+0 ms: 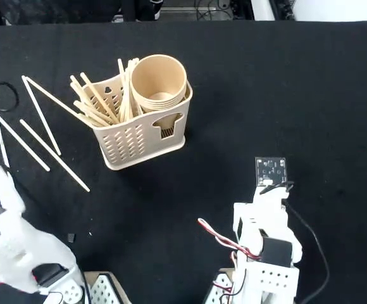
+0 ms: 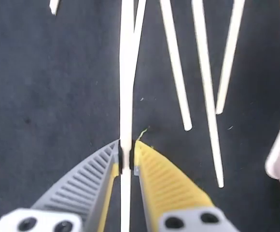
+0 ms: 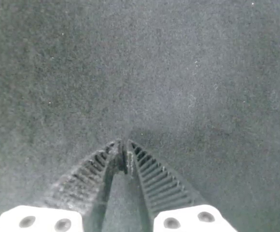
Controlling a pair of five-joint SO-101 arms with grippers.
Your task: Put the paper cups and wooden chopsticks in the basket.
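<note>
Near edge: right arm (image 1: 262, 234) sat low at the near side of the table (image 1: 285, 95), right of centre. Right gripper (image 3: 125, 151) hung over bare black cloth, fingers pressed together, nothing between them. Left arm (image 1: 6, 244) was at the near left corner, running along the left edge. Left gripper (image 2: 126, 149) had its grey and yellow fingers pinched tight on one held chopstick (image 2: 126, 92). It was gripped partway along its length, with the stick running straight out past the tips. Just beside it, loose chopsticks (image 2: 178, 77) lay flat on the cloth, roughly parallel. One thinner stick met the held one beyond the tips; touching or crossing, could not tell. In the high view the loose chopsticks were spread over the left side of the table, between left arm and basket, outside it. Further back, left of centre: basket (image 1: 142, 136), beige, slotted walls, upright. Inside it, a nested stack of paper cups (image 1: 161, 79) stood upright in the right-hand part. A bundle of wooden chopsticks (image 1: 101, 106) leaned in the left-hand part, ends sticking out above the rim.
</note>
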